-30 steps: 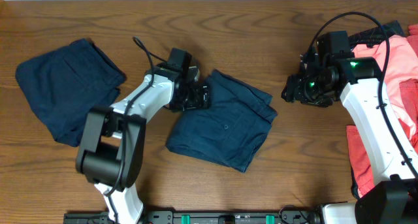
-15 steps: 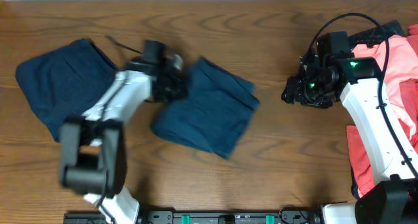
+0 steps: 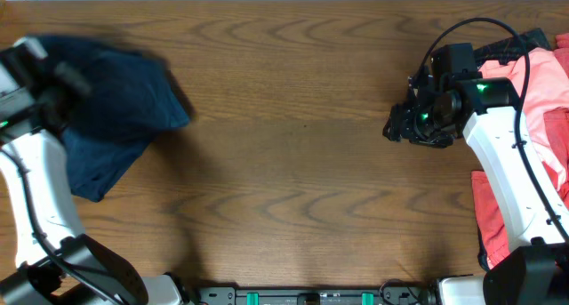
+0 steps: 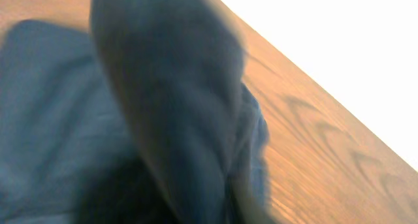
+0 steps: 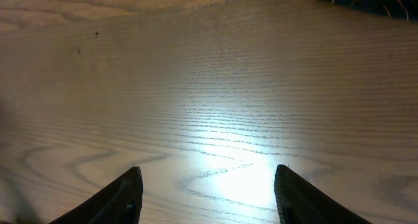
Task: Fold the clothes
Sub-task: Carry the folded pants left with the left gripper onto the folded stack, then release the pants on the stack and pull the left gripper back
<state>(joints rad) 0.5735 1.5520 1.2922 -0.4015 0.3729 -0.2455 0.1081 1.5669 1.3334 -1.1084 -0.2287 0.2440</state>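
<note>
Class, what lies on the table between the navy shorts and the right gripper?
Nothing: in the overhead view, only bare wooden table separates the navy shorts and right gripper.

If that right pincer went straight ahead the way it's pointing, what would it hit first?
Most likely the bare wooden table; the right pincer points at it, open, with nothing between.

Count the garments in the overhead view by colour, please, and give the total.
Navy blue: 2, an upper pair of shorts overlapping a lower pair, both blurred
Salmon-pink: 1, a pink garment at the right edge
Red: 1, a red piece lower on that edge
Dark: 1, a dark piece at the top right
Total: 5, as far as the pile shows
</note>
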